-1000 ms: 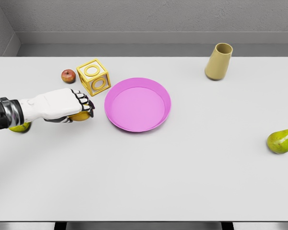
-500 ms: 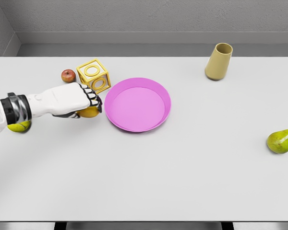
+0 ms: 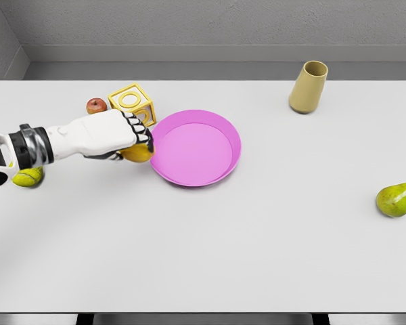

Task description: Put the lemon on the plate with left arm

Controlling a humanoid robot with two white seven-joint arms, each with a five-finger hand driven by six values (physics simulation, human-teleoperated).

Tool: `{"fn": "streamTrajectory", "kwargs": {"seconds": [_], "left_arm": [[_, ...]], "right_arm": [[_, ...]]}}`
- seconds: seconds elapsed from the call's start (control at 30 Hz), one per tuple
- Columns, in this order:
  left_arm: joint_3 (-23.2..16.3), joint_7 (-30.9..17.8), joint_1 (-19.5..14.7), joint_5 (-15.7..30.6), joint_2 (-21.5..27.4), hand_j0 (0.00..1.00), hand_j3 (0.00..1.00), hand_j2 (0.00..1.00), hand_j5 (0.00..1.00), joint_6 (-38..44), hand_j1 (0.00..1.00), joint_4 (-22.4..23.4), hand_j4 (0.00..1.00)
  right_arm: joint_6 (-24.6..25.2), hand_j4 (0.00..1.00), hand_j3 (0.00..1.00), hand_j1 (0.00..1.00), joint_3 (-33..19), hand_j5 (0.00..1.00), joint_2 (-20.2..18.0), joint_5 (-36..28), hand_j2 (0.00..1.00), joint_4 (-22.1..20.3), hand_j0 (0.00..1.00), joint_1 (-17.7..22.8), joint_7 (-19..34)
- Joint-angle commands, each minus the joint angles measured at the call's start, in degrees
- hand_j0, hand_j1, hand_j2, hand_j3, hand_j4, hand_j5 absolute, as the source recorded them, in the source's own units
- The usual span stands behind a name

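My left hand (image 3: 137, 141) reaches in from the left edge, its fingers curled over a yellow lemon (image 3: 137, 154). Only the lemon's lower part shows under the fingers. The hand is at the left rim of the pink plate (image 3: 210, 166), which lies in the middle of the white table. The right arm is out of view.
A yellow hollow cube (image 3: 130, 100) stands just behind the hand, with a small red apple (image 3: 95, 105) to its left. A yellow-green tennis ball (image 3: 27, 177) lies under my forearm. A tan cup (image 3: 308, 87) stands at the back right and a green pear (image 3: 396, 200) at the right edge.
My left hand has carried the lemon to the right, from beside the cube's front to the plate's left rim.
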Motion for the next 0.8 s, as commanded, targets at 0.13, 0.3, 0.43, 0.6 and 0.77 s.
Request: {"fn": "streamTrajectory", "kwargs": {"seconds": [0.13,0.3,0.43,0.6,0.77], "left_arm": [[-1.3,-0.1,-1.2,-0.1,-1.5,0.6,0.6,0.6,0.6,0.1,0.6,-0.3,0.6],[-1.3,-0.2,-1.7,-0.1,-2.5,0.6,0.6,0.6,0.6,0.1,0.6,-0.3,0.6],[-2.1,-0.4,-2.3,-0.2,-3.7,0.6,0.6,0.6,0.6,0.1,0.6,-0.2,0.6],[-2.1,-1.3,-2.5,-0.3,-5.9,0.6,0.6,0.6,0.6,0.1,0.6,-0.2,0.6],[-2.1,-1.7,-2.9,-0.4,-6.8,0.88,0.88,0.88,0.88,0.1,0.88,-0.2,0.88]], "right_arm": [[0.0,1.0,1.0,1.0,0.0,1.0,0.0,0.0,1.0,0.0,1.0,0.0,0.0],[0.0,1.0,1.0,1.0,0.0,1.0,0.0,0.0,1.0,0.0,1.0,0.0,0.0],[0.0,1.0,1.0,1.0,0.0,1.0,0.0,0.0,1.0,0.0,1.0,0.0,0.0],[0.0,1.0,1.0,1.0,0.0,1.0,0.0,0.0,1.0,0.0,1.0,0.0,0.0],[0.0,1.0,1.0,1.0,0.0,1.0,0.0,0.0,1.0,0.0,1.0,0.0,0.0]]}}
